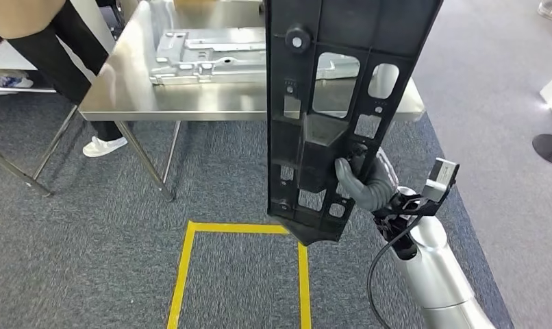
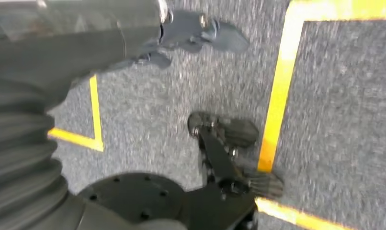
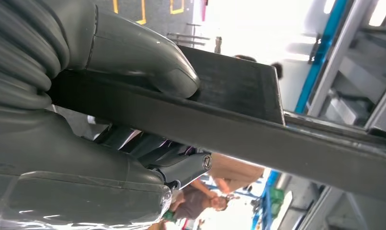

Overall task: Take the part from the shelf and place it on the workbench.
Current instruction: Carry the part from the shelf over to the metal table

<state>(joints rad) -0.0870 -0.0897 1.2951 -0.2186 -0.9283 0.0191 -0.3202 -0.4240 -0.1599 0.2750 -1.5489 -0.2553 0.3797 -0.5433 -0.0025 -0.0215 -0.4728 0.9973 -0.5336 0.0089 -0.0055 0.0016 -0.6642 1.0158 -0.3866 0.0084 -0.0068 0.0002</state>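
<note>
Above the grey carpet, in front of the workbench point(image 1: 122, 103), a long black plastic part point(image 1: 342, 75) was held upright by the right hand point(image 1: 364, 184). The part was gripped near its lower end, the thumb point(image 3: 153, 62) pressed on one face and the darker fingers point(image 3: 181, 167) wrapped against the other. Its upper end was seen overlapping the near edge of the workbench, clear of the steel top. A silver metal panel point(image 1: 205, 58) was noted lying flat on the workbench, near the middle. Yellow floor tape point(image 1: 191, 240) was recorded on the carpet below the part. A person point(image 1: 61, 48) was seen at the left end of the workbench. The left hand point(image 2: 191, 36) was found hanging over the carpet, holding nothing, fingers loosely apart.
</note>
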